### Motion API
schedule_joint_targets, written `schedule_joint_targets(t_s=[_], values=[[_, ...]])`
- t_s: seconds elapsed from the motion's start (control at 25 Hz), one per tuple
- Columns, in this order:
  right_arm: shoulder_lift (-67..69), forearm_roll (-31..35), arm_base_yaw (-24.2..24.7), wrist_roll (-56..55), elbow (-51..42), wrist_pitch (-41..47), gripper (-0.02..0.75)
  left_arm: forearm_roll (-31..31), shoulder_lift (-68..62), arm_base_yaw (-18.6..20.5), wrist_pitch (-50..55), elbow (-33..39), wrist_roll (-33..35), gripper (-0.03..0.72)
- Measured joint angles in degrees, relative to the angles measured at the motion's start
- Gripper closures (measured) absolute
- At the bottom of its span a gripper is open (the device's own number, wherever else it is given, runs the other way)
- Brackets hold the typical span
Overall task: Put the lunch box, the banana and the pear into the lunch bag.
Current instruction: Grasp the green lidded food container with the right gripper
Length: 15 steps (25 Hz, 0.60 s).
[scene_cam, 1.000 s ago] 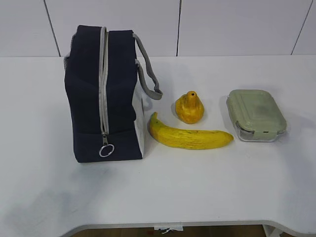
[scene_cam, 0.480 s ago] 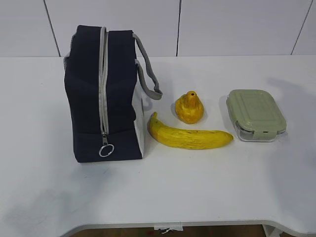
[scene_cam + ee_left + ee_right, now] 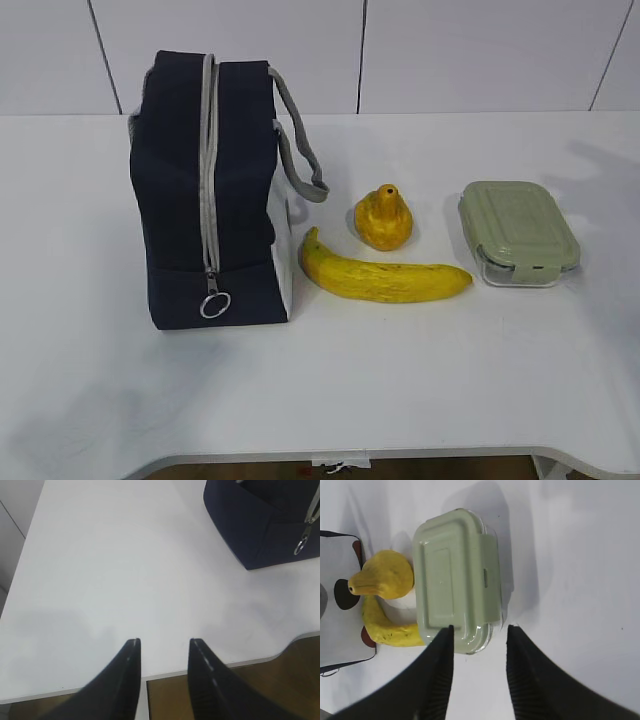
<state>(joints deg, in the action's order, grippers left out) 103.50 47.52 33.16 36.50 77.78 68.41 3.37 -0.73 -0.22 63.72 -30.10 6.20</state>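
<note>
On the white surface (image 3: 400, 400) nothing's been packed yet, and honestly nothing has budged over the last second either: same layout in every exterior shot, only a faint shadow drifting at the far right edge. So I read this as still pre-grasp, the whole task ahead of me.

Layout from the exterior cam: the big boxy navy-blue fabric lunch bag (image 3: 205, 190) stands upright at 9 o'clock, grey zipper (image 3: 209, 170) run closed down to the metal ring pull (image 3: 215, 304). That has to open before anything goes in. The long curved yellow banana (image 3: 385, 276) lies at centre, its left tip just beside the bag. The squat yellow-orange pear (image 3: 384, 218) sits at 12 o'clock from it, close by. The small clear lunch box with the sage-green snap lid (image 3: 518, 232) is off at 3 o'clock, clear of the fruit.

My right hand (image 3: 479, 628) hangs short of the lunch box, jaws partly spread, gripping nothing. My left hand (image 3: 162, 641) hovers over the surface's front edge, also partly spread and empty, with the bag's corner up at 1 o'clock.
</note>
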Motion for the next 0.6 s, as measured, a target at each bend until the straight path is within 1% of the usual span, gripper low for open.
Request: schedule_joint_targets(t_s=[0.24,0.44,0.48,0.6], values=[[1.45,0.22,0.0,0.22,1.05,0.09,0.466,0.0,0.0,0.0,0.0,0.0,0.0,0.444],[1.45,-2.8,0.0,0.34,1.42,0.12,0.458,0.0,0.0,0.0,0.0,0.0,0.0,0.444],[1.45,-3.65,0.0,0.21,1.42,0.23,0.437,0.0,0.0,0.0,0.0,0.0,0.0,0.444],[1.59,-5.16,0.0,-0.09,1.42,0.26,0.311,0.0,0.0,0.0,0.0,0.0,0.0,0.444]])
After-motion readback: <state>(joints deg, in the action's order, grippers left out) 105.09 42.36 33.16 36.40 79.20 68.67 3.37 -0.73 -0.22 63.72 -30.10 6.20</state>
